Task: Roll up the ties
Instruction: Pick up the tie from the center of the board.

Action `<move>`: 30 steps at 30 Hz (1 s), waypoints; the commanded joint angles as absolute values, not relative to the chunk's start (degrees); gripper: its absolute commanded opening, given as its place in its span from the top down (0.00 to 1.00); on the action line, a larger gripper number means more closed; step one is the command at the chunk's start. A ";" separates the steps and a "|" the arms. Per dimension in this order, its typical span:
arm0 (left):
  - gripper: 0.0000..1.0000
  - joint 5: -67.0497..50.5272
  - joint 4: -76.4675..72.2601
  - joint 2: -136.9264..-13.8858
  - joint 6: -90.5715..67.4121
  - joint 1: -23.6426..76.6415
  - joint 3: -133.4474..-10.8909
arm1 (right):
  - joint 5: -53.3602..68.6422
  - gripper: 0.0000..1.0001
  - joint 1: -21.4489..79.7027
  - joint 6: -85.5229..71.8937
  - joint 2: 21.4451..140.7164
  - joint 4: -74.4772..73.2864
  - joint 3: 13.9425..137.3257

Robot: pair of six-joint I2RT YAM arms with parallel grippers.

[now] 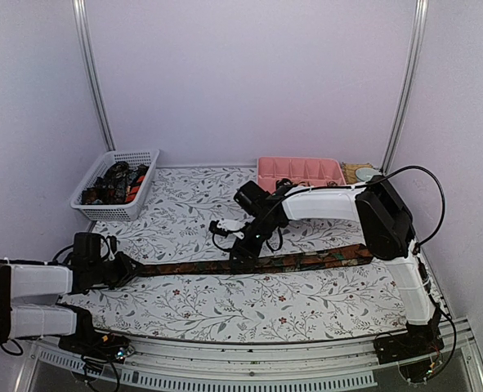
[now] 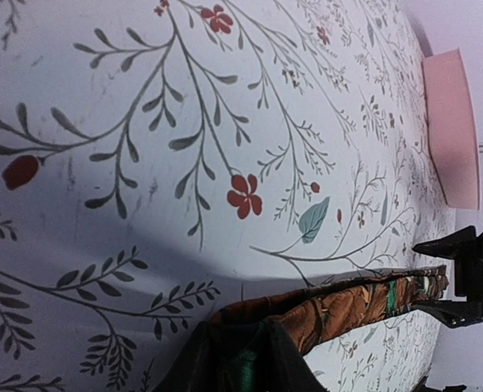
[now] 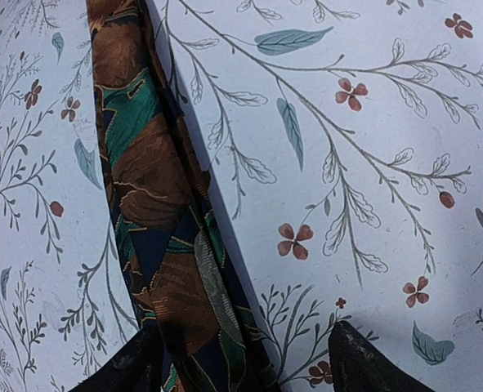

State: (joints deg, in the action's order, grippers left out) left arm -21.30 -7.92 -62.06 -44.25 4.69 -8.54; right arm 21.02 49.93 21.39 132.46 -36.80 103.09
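A long brown tie [image 1: 306, 261] with green and orange patterning lies stretched left to right across the floral table. My left gripper [image 1: 128, 269] is shut on its left end; in the left wrist view the dark fingers [image 2: 194, 359] pinch the folded fabric [image 2: 339, 306] at the bottom edge. My right gripper [image 1: 243, 258] is low over the tie's middle. In the right wrist view the right gripper [image 3: 245, 369] is open, with the tie [image 3: 155, 212] between the fingertips [image 3: 370, 366], close to the left one. Several more ties [image 1: 117, 183] lie in the basket.
A white mesh basket [image 1: 140, 155] stands at the back left. A pink compartment tray [image 1: 300, 171] stands at the back right, with a small round object [image 1: 364, 173] beside it. The right gripper also shows far off in the left wrist view [image 2: 462, 278].
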 commanded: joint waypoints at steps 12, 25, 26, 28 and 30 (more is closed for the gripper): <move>0.88 -14.96 4.87 -61.86 -38.63 5.22 -14.96 | 27.06 0.33 50.10 10.89 128.10 -40.91 110.36; 1.00 -9.53 6.75 -59.87 -37.45 9.50 -17.48 | 50.83 0.50 50.43 -31.40 132.45 -11.81 109.75; 1.00 -9.08 7.02 -59.91 -37.15 9.95 -17.75 | 52.08 0.51 50.52 -34.84 133.70 -7.85 109.77; 1.00 -8.45 7.45 -60.02 -36.61 10.82 -18.38 | 53.60 0.56 51.02 -40.96 137.22 -4.17 111.06; 1.00 -7.82 7.76 -60.19 -36.22 11.74 -18.94 | 53.85 0.60 51.63 -43.73 140.26 -3.88 113.86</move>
